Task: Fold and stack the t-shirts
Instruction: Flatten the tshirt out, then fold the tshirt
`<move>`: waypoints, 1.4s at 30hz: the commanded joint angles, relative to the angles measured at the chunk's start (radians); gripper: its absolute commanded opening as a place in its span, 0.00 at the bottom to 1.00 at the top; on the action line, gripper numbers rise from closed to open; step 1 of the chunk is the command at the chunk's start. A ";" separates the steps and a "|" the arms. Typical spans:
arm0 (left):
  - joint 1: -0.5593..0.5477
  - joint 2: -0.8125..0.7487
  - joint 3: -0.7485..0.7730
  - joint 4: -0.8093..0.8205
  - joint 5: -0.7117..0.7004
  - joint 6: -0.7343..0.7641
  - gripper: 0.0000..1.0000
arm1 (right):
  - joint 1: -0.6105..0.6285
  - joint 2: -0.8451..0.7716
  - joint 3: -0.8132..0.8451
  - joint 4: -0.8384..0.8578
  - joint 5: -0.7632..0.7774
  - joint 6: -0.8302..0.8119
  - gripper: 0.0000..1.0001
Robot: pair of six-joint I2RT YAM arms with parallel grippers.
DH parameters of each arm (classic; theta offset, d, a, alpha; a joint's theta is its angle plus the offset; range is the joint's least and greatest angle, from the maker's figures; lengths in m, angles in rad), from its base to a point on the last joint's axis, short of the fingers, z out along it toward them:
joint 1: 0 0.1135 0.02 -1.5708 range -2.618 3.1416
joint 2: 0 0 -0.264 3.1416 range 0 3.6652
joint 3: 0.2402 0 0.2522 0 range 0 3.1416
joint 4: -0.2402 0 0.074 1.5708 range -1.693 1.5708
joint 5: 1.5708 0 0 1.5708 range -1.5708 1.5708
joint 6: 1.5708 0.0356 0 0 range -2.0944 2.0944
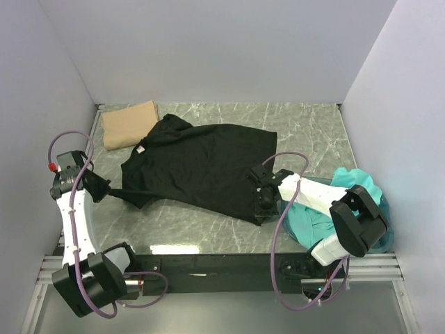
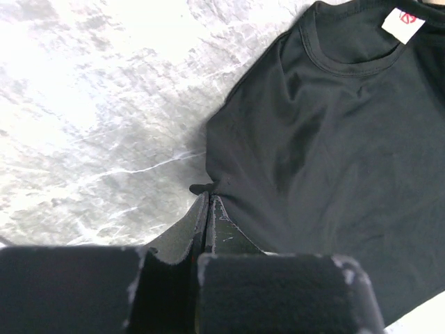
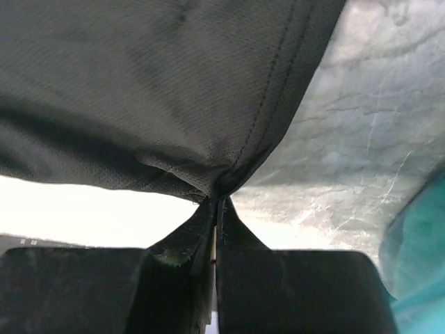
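Note:
A black t-shirt (image 1: 201,163) lies spread across the middle of the marble table, collar and white label (image 2: 403,23) toward the back left. My left gripper (image 1: 108,191) is shut on its left sleeve edge (image 2: 208,189). Pinching the shirt's hemmed near-right corner (image 3: 222,182) and lifting it slightly is my right gripper (image 1: 263,203), also shut. A folded tan-brown t-shirt (image 1: 127,124) rests at the back left. Teal t-shirts (image 1: 316,216) lie bunched at the right under my right arm.
A round translucent blue tub (image 1: 384,209) holds the teal cloth at the right edge. White walls close in the table on three sides. Bare marble (image 1: 201,229) shows along the near edge and at the back right (image 1: 306,129).

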 commanded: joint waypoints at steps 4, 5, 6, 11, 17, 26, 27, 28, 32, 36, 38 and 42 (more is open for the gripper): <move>0.008 -0.046 0.044 -0.060 -0.058 0.044 0.01 | -0.005 -0.024 0.073 -0.126 -0.021 -0.093 0.00; 0.008 -0.050 0.036 -0.054 -0.052 0.047 0.01 | -0.005 -0.030 0.076 -0.144 -0.022 -0.097 0.00; 0.008 -0.055 0.027 -0.049 -0.040 0.050 0.01 | -0.003 -0.035 0.084 -0.153 -0.022 -0.100 0.00; 0.008 -0.069 -0.011 0.001 0.058 0.055 0.01 | -0.006 -0.055 0.137 -0.218 -0.006 -0.105 0.00; 0.008 -0.024 -0.004 0.067 0.149 0.058 0.01 | -0.061 -0.021 0.223 -0.236 0.005 -0.122 0.00; -0.054 0.123 0.070 0.169 0.256 0.032 0.01 | -0.186 0.042 0.305 -0.221 -0.016 -0.194 0.00; -0.081 0.156 0.090 0.175 0.261 0.027 0.01 | -0.202 0.057 0.317 -0.218 -0.021 -0.200 0.00; -0.095 0.175 0.102 0.185 0.264 0.020 0.01 | -0.213 0.068 0.325 -0.218 -0.024 -0.209 0.00; -0.149 0.250 0.154 0.230 0.288 -0.013 0.01 | -0.241 0.115 0.360 -0.215 -0.033 -0.232 0.00; -0.163 0.333 0.219 0.258 0.294 -0.039 0.01 | -0.268 0.164 0.397 -0.210 -0.033 -0.249 0.00; -0.166 0.361 0.257 0.273 0.304 -0.045 0.01 | -0.281 0.178 0.408 -0.208 -0.036 -0.254 0.00; -0.184 0.471 0.335 0.284 0.350 -0.036 0.01 | -0.299 0.215 0.441 -0.208 -0.042 -0.260 0.00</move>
